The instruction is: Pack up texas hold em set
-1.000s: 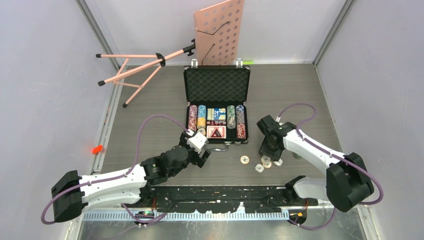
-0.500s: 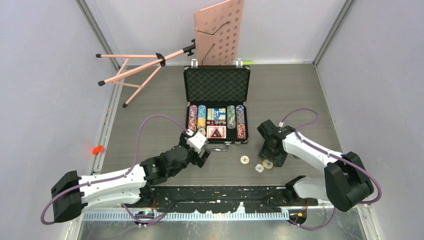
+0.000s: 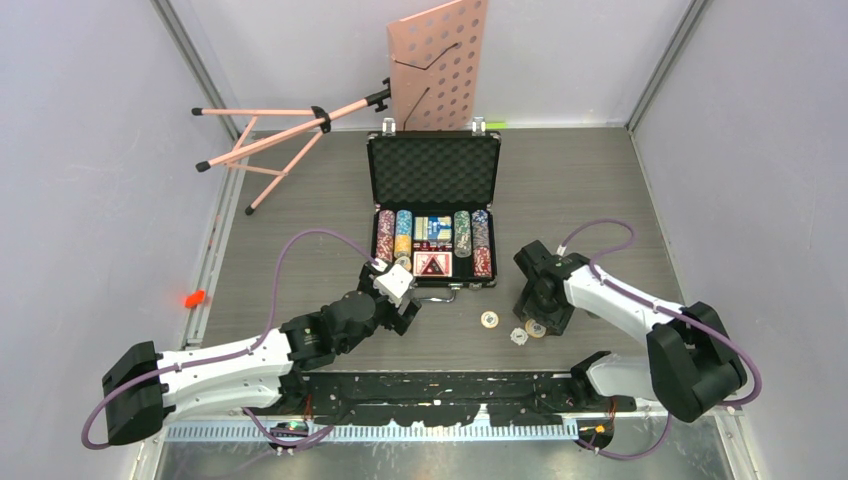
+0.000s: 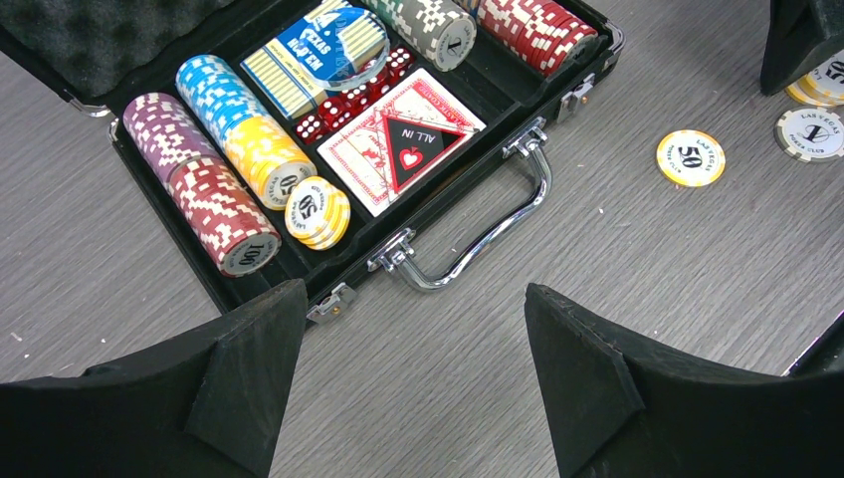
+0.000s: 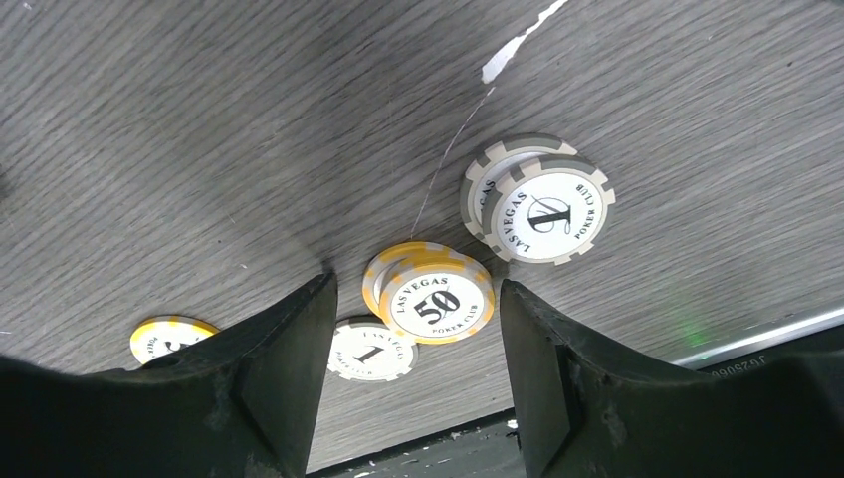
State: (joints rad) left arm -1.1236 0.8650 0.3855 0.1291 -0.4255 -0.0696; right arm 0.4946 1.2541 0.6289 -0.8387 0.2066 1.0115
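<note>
Straddling the yellow 50 chip stack (image 5: 435,299) with my right pincer (image 5: 416,344) spread apart, I'd touch the bench (image 5: 199,119) before squeezing squarely; my left pincer (image 4: 416,334) hangs apart too

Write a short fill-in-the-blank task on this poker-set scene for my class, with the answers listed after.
1. The briefcase lies with its lid ____.
2. The yellow chip between the fingers of the right gripper is marked ____.
3. The dice in the briefcase are ____.
4. The left gripper holds nothing, and its jaws are ____.
Answers: open; 50; red; open.
</note>
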